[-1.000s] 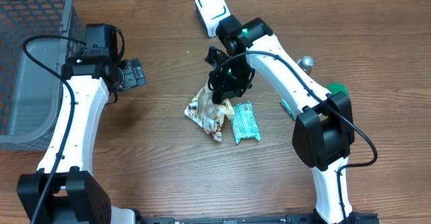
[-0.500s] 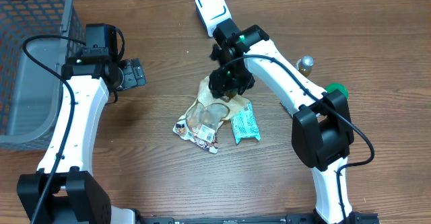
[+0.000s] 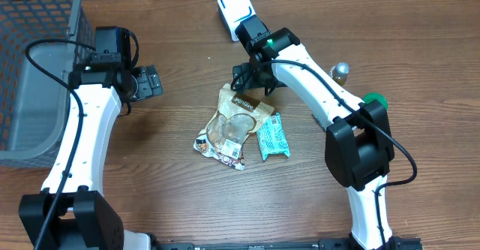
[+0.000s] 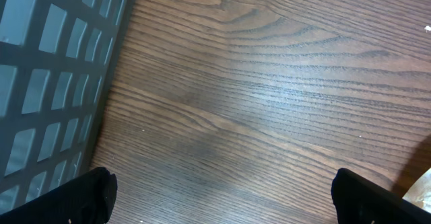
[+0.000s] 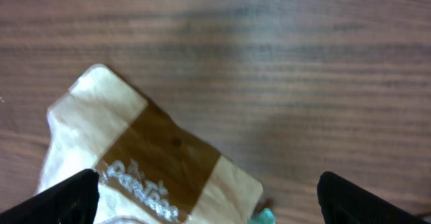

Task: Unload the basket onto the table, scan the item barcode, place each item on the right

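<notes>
1 snack pouch (image 3: 232, 122) mid-worktop, just beside 1 teal bar (image 3: 273, 136) | 1 scanner (image 3: 235, 10), far edge | 1 basket (image 3: 45, 25), left edge | left gripper (image 3: 152, 80) wide, empty | right gripper (image 3: 252, 83) wide, empty

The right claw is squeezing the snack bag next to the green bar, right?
No. The right gripper is open and holds nothing; the snack bag lies loose on the table next to the green bar. The right wrist view shows it.
</notes>
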Controlling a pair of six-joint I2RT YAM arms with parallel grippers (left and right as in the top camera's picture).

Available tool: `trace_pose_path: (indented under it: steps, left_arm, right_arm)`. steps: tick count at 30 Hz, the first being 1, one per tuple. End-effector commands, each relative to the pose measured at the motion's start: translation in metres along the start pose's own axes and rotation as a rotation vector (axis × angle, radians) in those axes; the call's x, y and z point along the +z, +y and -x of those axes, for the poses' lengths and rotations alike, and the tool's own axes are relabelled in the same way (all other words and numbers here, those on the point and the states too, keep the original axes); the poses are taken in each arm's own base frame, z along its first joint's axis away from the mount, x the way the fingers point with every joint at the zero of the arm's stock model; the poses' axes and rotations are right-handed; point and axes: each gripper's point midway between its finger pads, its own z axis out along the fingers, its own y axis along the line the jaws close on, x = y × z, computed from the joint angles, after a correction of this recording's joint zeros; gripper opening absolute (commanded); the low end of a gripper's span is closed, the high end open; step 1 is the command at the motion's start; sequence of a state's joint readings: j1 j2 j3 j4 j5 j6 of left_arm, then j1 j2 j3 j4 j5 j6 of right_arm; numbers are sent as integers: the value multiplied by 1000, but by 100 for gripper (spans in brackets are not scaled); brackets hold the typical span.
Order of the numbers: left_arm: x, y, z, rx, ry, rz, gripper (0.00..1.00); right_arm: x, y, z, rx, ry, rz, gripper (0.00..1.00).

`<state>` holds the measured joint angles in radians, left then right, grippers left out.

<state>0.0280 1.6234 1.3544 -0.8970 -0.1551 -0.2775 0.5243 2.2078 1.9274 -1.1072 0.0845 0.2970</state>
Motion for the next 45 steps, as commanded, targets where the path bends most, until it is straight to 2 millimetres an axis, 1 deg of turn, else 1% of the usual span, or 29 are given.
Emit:
trace_pose_path:
  steps: [1,3,6,40,45]
  left_arm:
    - [2,1,1,11,0,11,100]
    - [2,1,1,11,0,11,99]
    - [2,1,1,11,0,11,100]
    - [3,2,-1,24,10,17,100]
    - [6,-7,-8,28,33,-33,100]
  right_arm:
    - [-11,2,15,21,-73,9,100]
    - [-11,5,21,23,-100,19,100]
    - [-12,6,25,24,-115,25,100]
    - [-12,6,25,24,-116,25,100]
    - [-12,6,25,24,-116,25,100]
